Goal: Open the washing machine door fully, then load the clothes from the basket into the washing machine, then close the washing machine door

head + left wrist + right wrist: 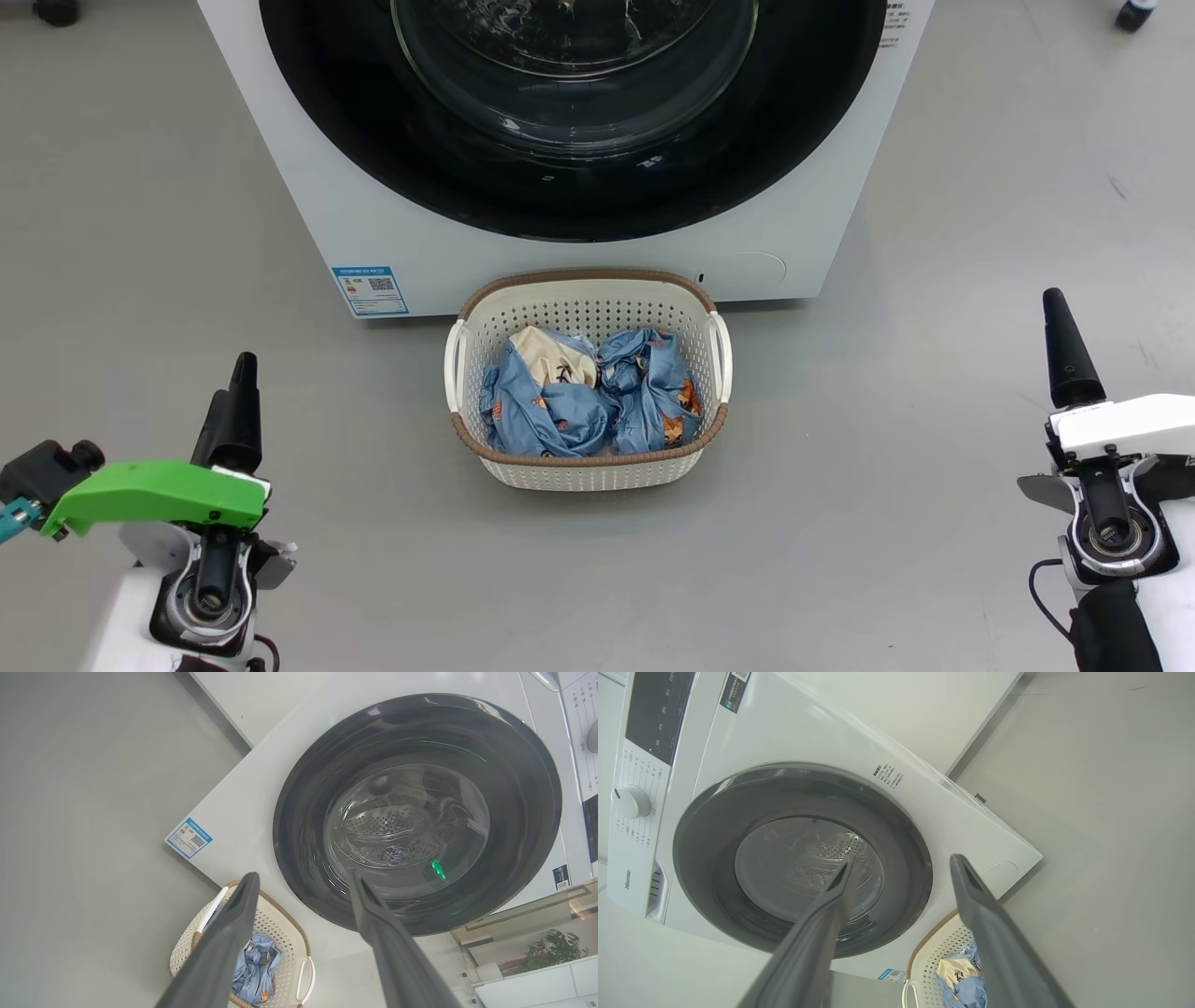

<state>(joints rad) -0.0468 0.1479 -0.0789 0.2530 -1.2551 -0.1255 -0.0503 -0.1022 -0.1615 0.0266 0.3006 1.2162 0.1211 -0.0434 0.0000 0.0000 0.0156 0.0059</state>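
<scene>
Step 1 is in hand: the washing machine door (pixel 560 213) sits shut; the clothes (pixel 583 401) lie in the basket (pixel 588 277) on the floor (pixel 140 233) just before the washing machine (pixel 803 233); my left tool (pixel 303 875) and right tool (pixel 904 857) spread wide, empty; next, I judge, 1 tool must hook the door's rim and pull.

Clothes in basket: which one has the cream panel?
The left bundle, with a cream patch on top; the right bundle is all blue print.
</scene>
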